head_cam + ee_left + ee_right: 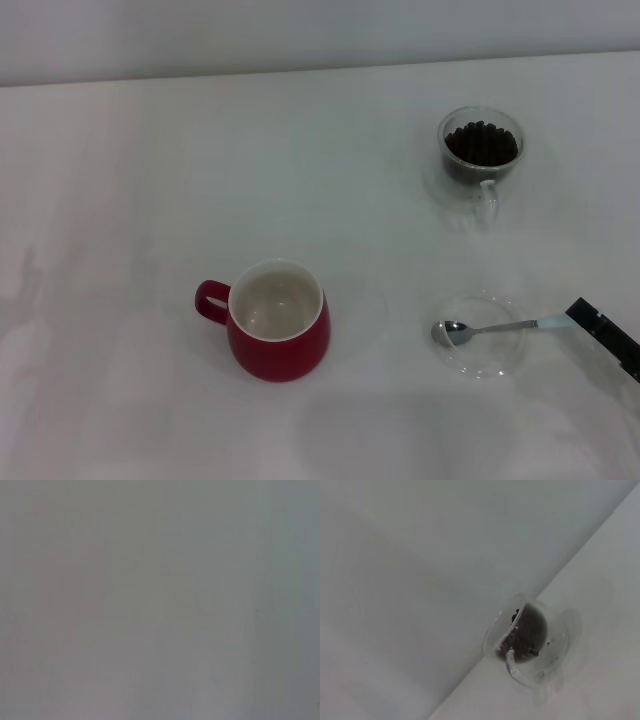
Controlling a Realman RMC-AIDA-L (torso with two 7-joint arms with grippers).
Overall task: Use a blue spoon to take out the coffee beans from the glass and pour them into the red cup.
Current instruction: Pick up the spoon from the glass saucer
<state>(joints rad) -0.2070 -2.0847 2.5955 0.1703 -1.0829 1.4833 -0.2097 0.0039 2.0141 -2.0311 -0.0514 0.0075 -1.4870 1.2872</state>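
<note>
From the head camera, the right gripper [604, 335] reaches in from the right edge as a dark bar slanting toward the near right, its tip at the pale handle end of the blue spoon [492, 328]. Whether its fingers are clenched on the handle or released cannot be told. The spoon lies across a clear saucer [483, 362], bowl to the left. The glass [481, 160] stands at the far right, coffee beans [481, 143] heaped inside. The red cup [278, 320] sits near centre, handle pointing left.

The left wrist camera shows only a blank grey surface.

The right wrist camera shows the glass [525, 642] with the beans [522, 632], on the white table [600, 580].
</note>
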